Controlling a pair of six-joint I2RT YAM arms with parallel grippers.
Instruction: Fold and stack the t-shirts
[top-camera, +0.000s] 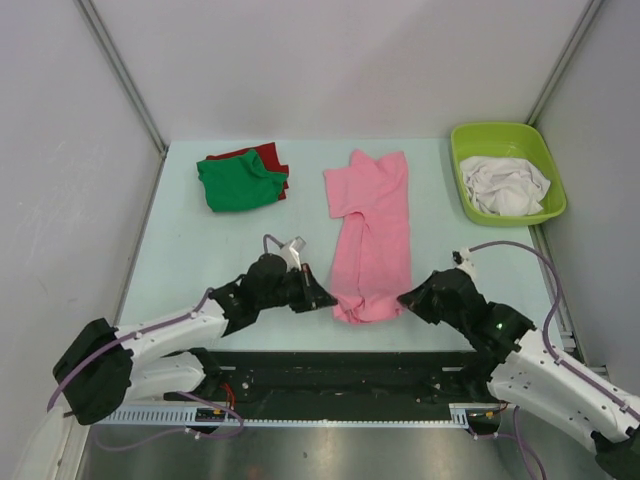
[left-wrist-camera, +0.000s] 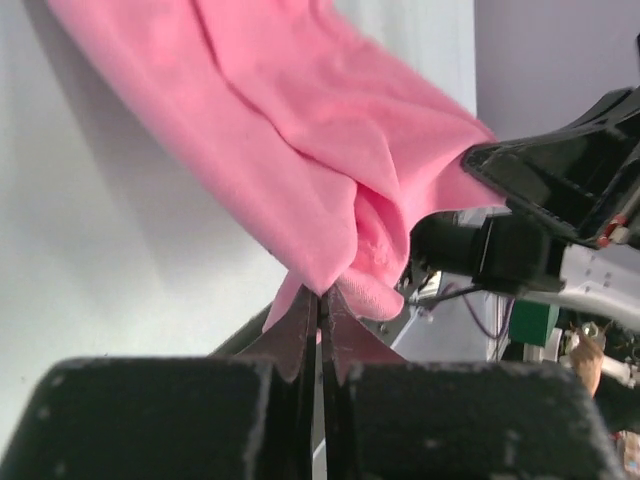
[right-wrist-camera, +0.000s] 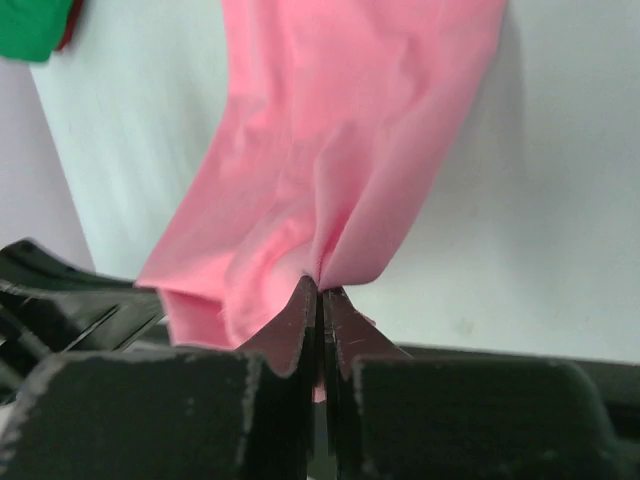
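Pinching the near-left corner of the pink t-shirt (top-camera: 375, 225) with the left gripper (left-wrist-camera: 320, 297), jaws pressed fully together on a fold of cloth. Pinching the near-right corner of the same garment with the right gripper (right-wrist-camera: 320, 287), jaws likewise closed tight on a bunched fold. Holding both corners close to the near edge of the table (top-camera: 200, 265), about midway along it, with the two grippers facing each other across the hem. Lying lengthwise from there toward the far edge as a narrow folded strip, with a sleeve spreading leftward at the far end. Resting near the far-left corner: the green t-shirt (top-camera: 238, 183), folded, lying on top of the red t-shirt (top-camera: 268, 154), with only a red margin showing behind and to the right. Sitting at the far-right corner: the lime-green tub (top-camera: 500, 130), containing crumpled white t-shirts (top-camera: 507, 185).
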